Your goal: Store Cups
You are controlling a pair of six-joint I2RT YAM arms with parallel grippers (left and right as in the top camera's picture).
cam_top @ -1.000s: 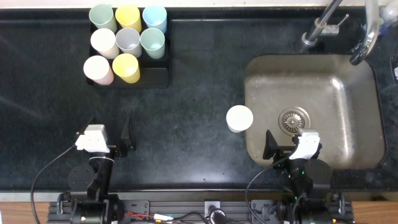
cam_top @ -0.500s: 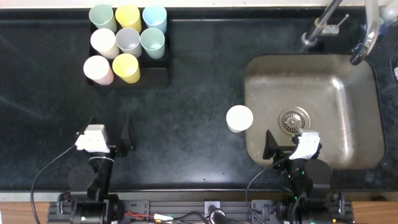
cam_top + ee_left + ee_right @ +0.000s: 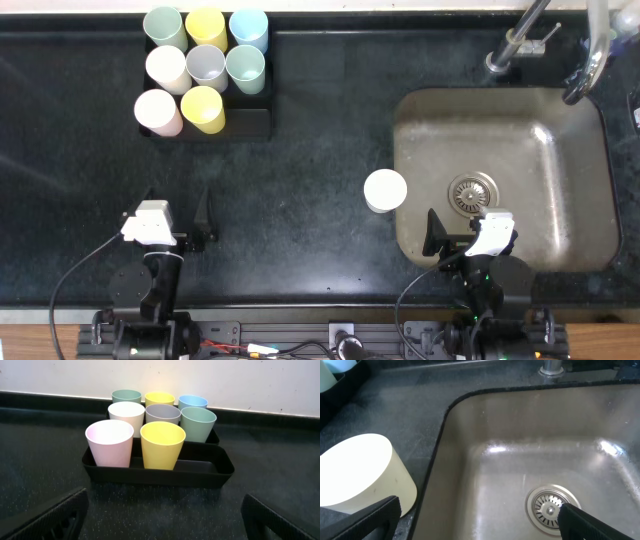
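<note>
Cups in tray point(image 3: 206, 66): eight are stood upright, in green, yellow, blue, cream, grey and pink
Tray point(image 3: 250, 122): black, set on the dark counter point(image 3: 300, 150) at 10 o'clock in the top view; its 5 o'clock corner slot is bare
Loose cup point(image 3: 385, 190): cream, placed on the counter at 3 o'clock from centre, just beside the 9 o'clock rim of the sink point(image 3: 560, 150)
Left gripper point(image 3: 178, 208): fingers are spread wide, nothing is held; found at 6 o'clock from the tray, well apart
Right gripper point(image 3: 455, 228): fingers are spread wide, nothing is held; found at 5 o'clock from the loose cup, near it
</note>
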